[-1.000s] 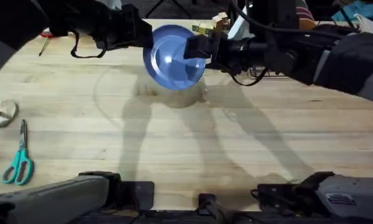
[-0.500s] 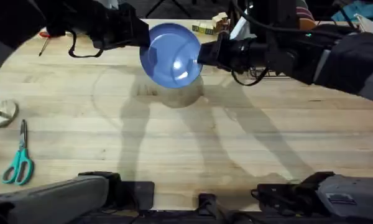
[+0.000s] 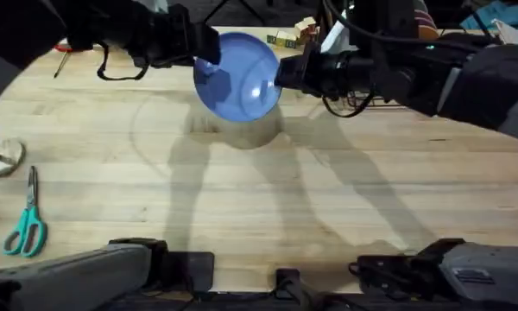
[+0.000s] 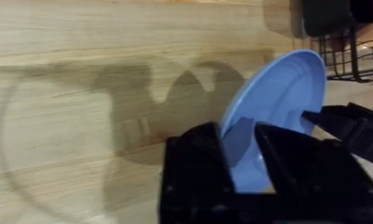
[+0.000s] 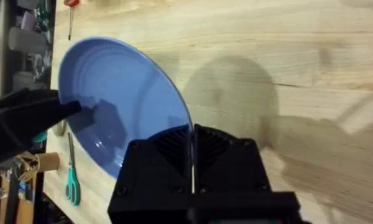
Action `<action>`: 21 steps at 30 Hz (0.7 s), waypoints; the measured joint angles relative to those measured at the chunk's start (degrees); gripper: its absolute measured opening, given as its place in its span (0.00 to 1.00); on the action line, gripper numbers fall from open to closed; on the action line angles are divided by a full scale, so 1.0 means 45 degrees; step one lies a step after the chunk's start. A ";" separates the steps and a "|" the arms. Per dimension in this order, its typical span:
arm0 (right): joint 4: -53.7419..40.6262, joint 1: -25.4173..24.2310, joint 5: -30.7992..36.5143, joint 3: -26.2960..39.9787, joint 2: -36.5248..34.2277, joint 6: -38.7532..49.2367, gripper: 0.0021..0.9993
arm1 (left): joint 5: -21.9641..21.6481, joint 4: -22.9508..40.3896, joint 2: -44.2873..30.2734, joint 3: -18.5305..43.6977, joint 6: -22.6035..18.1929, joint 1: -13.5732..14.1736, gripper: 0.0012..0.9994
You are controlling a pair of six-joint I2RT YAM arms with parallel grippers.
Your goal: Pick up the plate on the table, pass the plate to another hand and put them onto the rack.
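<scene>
- Clamping the rim edge-on, the right gripper [image 5: 191, 134] is pinched narrow on the plate [image 3: 237, 76]. Its wrist view shows the fingers closed to a thin slit with the rim running through it.
- In the overhead view this grip sits at the plate's 3 o'clock.
- The left gripper [image 3: 209, 45] meets the rim at about 10 o'clock. Its wrist view shows the plate running into it, but I cannot tell whether it has bitten down or merely sits around the rim.
- The plate hangs tilted in the air between the two arms, its hollow face turned toward the overhead camera. It is over the table [image 3: 259, 199] toward its 12 o'clock edge, with its shadow on the planks below.
- The step in hand looks like the pass itself. Done well, one grip closes firmly before the other lets go, so the glossy rim is never loose in both.
- The giving arm should open fully and back straight out along the plate's plane, so that it does not twist the plate.
- The rack [image 4: 348, 56] shows as black wire beyond the plate in the left wrist view, so the receiving grip should leave the opposite rim free to enter a slot.
</scene>
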State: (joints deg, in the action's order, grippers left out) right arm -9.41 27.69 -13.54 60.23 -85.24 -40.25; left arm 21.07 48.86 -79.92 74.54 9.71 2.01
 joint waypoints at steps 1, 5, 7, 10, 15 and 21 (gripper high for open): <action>0.0003 -0.0052 -0.0022 0.0000 -0.0002 0.0005 0.03 | 0.0057 0.0000 0.0000 0.0000 -0.0017 0.0003 0.46; -0.0006 -0.0337 -0.0049 0.0000 0.0003 0.0325 0.03 | 0.0183 -0.0005 0.0000 0.0000 0.0055 0.0022 0.94; -0.0008 -0.0460 -0.0048 0.0000 0.0003 0.0630 0.03 | 0.0192 -0.0030 0.0000 0.0000 0.0048 0.0022 0.99; -0.0001 -0.0557 -0.0048 0.0000 -0.0001 0.1183 0.03 | 0.0201 -0.0058 0.0000 0.0000 0.0045 0.0022 0.99; -0.0008 -0.0795 -0.0053 0.0000 0.0021 0.2210 0.03 | 0.0230 -0.0062 0.0000 0.0000 0.0045 0.0022 1.00; -0.0039 -0.1701 -0.0053 0.0000 0.0764 0.3606 0.03 | 0.0235 -0.0337 0.0000 0.0000 0.0045 0.0022 0.99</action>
State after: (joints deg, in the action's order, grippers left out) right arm -9.58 20.04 -13.78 60.23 -81.81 -24.02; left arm 22.13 47.34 -79.92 74.54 9.91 2.11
